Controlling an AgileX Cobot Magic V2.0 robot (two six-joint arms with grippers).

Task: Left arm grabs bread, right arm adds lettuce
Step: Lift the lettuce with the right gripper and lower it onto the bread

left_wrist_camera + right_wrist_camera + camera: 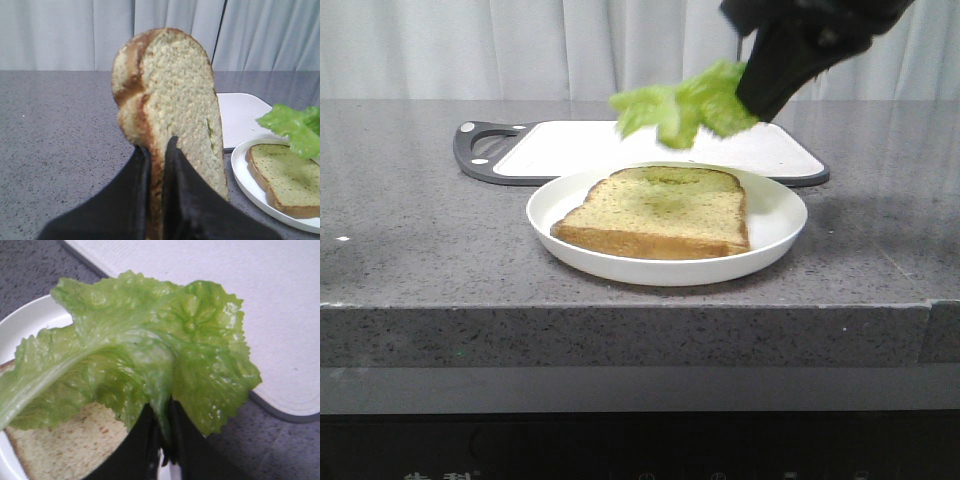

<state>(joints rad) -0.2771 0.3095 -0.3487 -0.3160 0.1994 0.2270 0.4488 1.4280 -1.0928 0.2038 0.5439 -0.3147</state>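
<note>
Lettuce point(685, 105) hanging above plate's point(775, 245) far right, clenched in right end effector point(165, 432); left end effector point(157, 165) gripping bread point(172, 105) upright. Advising lowering, centring over plated slice point(660, 210) before releasing.

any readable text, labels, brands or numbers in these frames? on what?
Nothing can be read for certain.
Front panel below the counter: pale marks cut off by the bottom edge of the front view, too cropped to read.
Cutting board, plate, bread, lettuce: no print visible.
</note>
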